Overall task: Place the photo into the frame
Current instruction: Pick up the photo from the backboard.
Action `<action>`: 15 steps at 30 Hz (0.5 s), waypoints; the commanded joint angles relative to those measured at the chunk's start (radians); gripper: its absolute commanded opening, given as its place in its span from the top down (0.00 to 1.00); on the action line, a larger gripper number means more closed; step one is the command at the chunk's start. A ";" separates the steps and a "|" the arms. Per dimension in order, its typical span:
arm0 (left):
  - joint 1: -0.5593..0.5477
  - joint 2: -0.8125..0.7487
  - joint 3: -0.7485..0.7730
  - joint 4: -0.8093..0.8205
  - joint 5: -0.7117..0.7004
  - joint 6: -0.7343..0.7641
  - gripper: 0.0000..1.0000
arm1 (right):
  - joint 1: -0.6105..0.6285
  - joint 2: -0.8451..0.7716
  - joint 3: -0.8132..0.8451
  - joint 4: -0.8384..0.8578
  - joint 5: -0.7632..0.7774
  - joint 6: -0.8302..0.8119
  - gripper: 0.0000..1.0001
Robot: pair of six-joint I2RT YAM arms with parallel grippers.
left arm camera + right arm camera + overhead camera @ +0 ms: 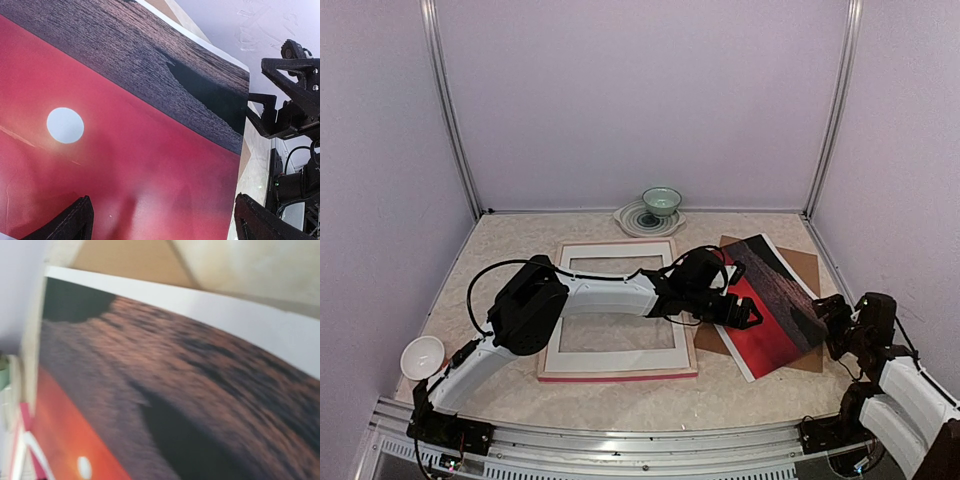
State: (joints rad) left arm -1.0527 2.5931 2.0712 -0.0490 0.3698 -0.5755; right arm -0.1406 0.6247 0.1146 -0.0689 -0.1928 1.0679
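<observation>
Photo [770, 335] right of frame [620, 377] (on backing [803, 265])

Two robot arms. The left arm [605, 295] has smooth white link shells between bulky black joint housings, with a thin black cable [472, 290] arching alongside. The right arm [910, 385] matches. The left gripper [745, 312] is matte black, with wedge-shaped fingers [70, 225].

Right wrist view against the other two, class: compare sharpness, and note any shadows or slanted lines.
Right wrist view: the photo is smeared and soft throughout, no crisp edge. Left wrist view: the sea's texture is crisp; faint shadows lie on the red sky between the left pincer's dark fingertips. Top external view: even light, weak shadows; the booth's upright rails slant.
</observation>
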 commanded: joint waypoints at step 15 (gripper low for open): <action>-0.003 -0.015 -0.046 0.013 0.039 0.002 0.03 | -0.012 0.171 -0.036 0.219 -0.147 -0.002 0.13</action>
State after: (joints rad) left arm -1.0527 2.5931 2.0659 -0.0360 0.3809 -0.5755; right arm -0.1406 0.7582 0.1005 0.0990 -0.2977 1.0744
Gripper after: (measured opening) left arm 0.969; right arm 0.880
